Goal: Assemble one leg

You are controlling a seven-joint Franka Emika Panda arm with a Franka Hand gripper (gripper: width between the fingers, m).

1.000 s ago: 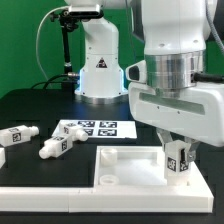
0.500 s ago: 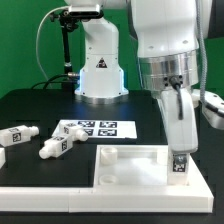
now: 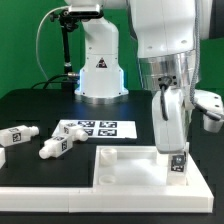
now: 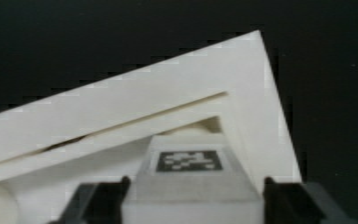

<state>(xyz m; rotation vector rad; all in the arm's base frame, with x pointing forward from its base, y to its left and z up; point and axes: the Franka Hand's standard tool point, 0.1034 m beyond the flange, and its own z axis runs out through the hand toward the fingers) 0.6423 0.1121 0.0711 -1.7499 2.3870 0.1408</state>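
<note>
My gripper [image 3: 176, 152] is shut on a leg [image 3: 177, 164], a short white peg with a black-and-white tag. It holds the leg upright at the corner of the large white square panel [image 3: 125, 165] on the exterior view's right. In the wrist view the leg [image 4: 190, 165] sits between the two dark fingers [image 4: 101, 203] of the gripper [image 4: 190, 205], above the panel's corner [image 4: 247, 80]. The leg's lower end is hidden, so I cannot tell whether it touches the panel.
Three more legs [image 3: 18, 133] [image 3: 55, 146] lie on the black table at the exterior view's left. The marker board [image 3: 90, 129] lies behind the panel. The robot's base [image 3: 98, 70] stands at the back. A small round hole [image 3: 106, 181] shows near the panel's front rim.
The gripper has turned about its upright axis with the leg in it. The leg has stayed at the panel's corner.
</note>
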